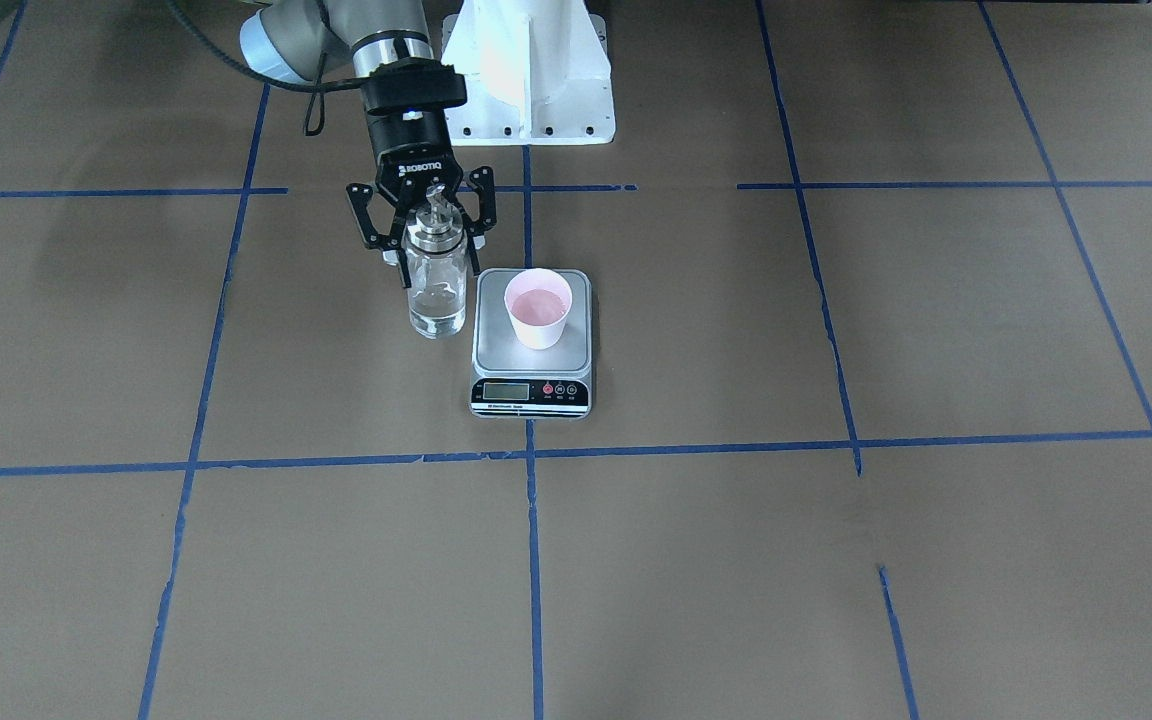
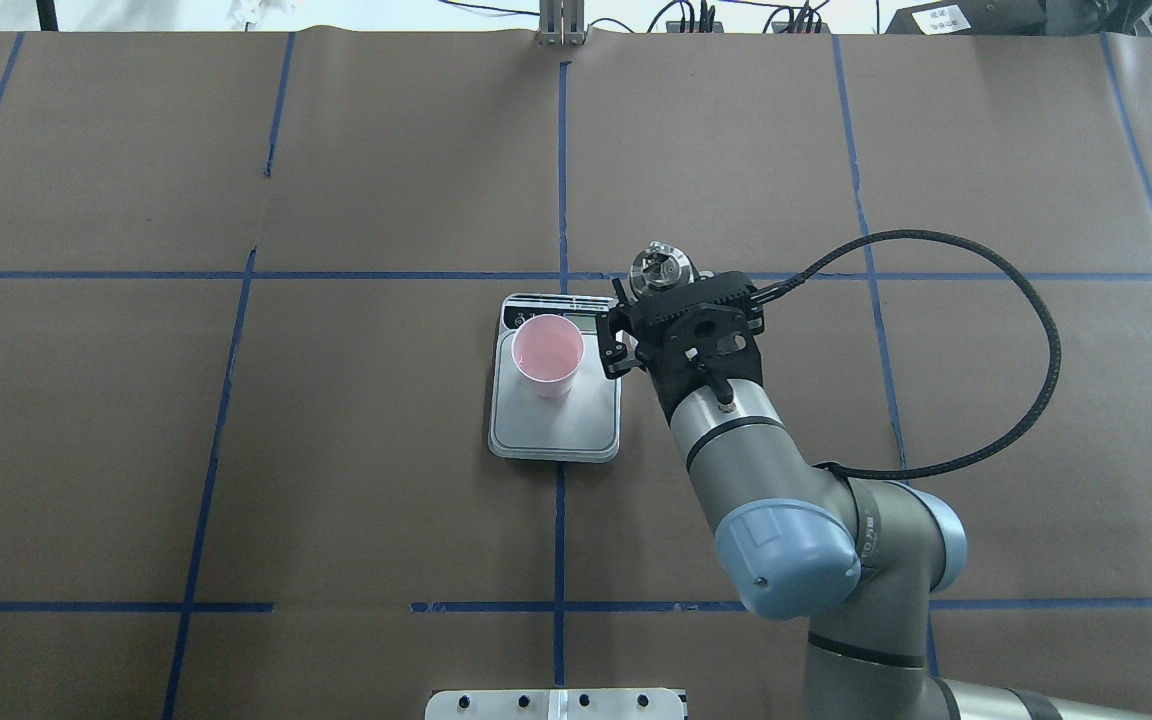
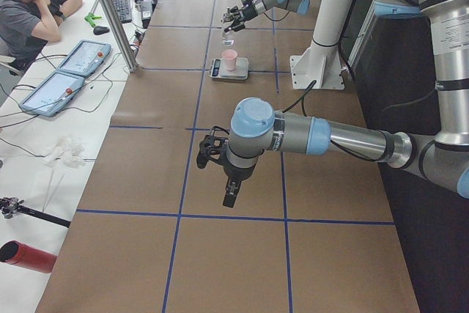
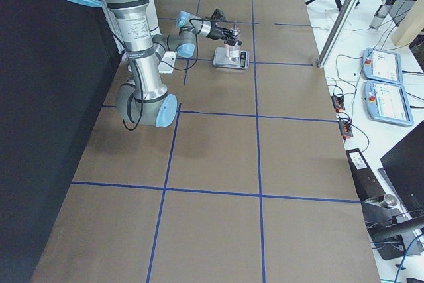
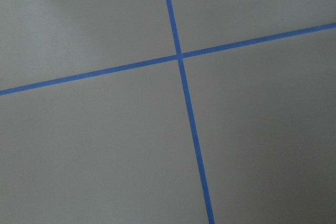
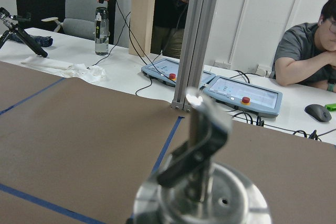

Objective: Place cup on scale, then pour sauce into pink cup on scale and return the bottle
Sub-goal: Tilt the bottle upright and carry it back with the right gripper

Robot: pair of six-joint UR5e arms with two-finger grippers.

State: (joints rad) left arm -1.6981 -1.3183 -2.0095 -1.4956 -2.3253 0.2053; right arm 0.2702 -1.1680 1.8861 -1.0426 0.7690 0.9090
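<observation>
The pink cup (image 1: 538, 308) stands upright on the scale (image 1: 496, 350), whose display faces away from me. The cup (image 2: 548, 355) and scale (image 2: 556, 425) also show in the overhead view. The clear glass bottle (image 1: 436, 285) with a metal cap and spout is held above the table right beside the scale, with a little clear sauce in its bottom. My right gripper (image 1: 432, 243) is closed on the bottle's neck. The cap (image 6: 202, 192) shows in the right wrist view. My left gripper (image 3: 214, 150) hovers over bare table far from these; it is open.
The white robot base mount (image 1: 528, 70) stands behind the bottle and scale. Blue tape lines (image 5: 181, 59) cross the brown table. An operator (image 3: 33, 5) sits beyond the far table edge beside tablets (image 3: 69, 71) and cables.
</observation>
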